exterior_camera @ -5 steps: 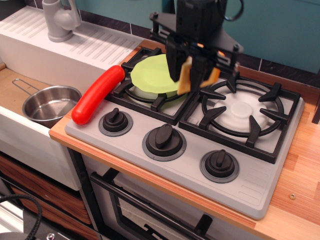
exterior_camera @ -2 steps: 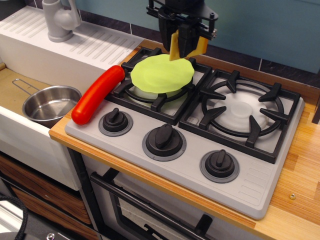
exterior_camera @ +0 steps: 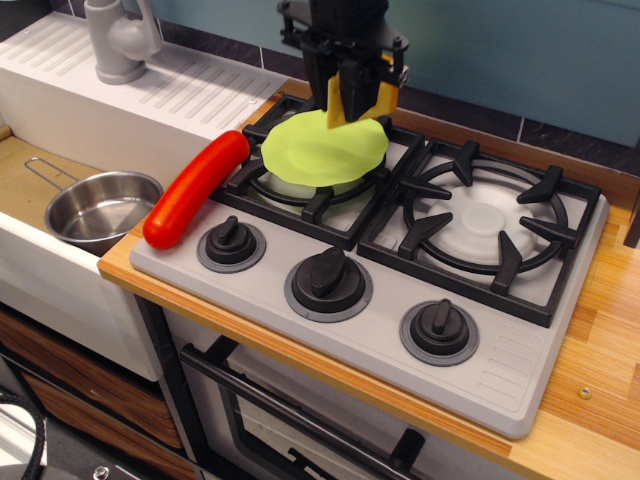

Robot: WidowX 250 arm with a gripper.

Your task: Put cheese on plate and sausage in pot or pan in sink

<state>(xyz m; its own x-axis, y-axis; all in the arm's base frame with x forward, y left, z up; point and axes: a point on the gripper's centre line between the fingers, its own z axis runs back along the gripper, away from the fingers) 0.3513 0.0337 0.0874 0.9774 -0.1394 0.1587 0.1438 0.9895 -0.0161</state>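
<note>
A: Where is the cheese [exterior_camera: 358, 100]?

B: Clamped in the gripper [exterior_camera: 352, 98], held above the far rim of the plate [exterior_camera: 322, 152]. Only orange-yellow slabs of the wedge show on either side of the black fingers. I cannot tell whether its lower tip touches the plate.

A: And the plate itself?

B: Flat, round, matte lime green with a slightly wavy edge. It lies on the black grate of the left burner [exterior_camera: 300, 180], covering most of it.

A: The gripper's build?

B: Black, boxy, with a crossbar and small screws, hanging straight down from the top edge. Its fingers are closed on the cheese.

A: The sausage [exterior_camera: 196, 188]?

B: A glossy red cylinder with rounded ends, lying slantwise along the left edge of the grey stove [exterior_camera: 520, 360], one end by the plate's burner, the other at the front corner beside the left knob [exterior_camera: 231, 242].

A: The pan [exterior_camera: 102, 208]?

B: Shiny round steel, with a thin wire loop handle pointing back left. It sits on the brown floor of the white sink [exterior_camera: 30, 255], just beside the sausage's lower end. Behind it are the ribbed drainboard [exterior_camera: 190, 95] and the grey tap [exterior_camera: 118, 38].
</note>
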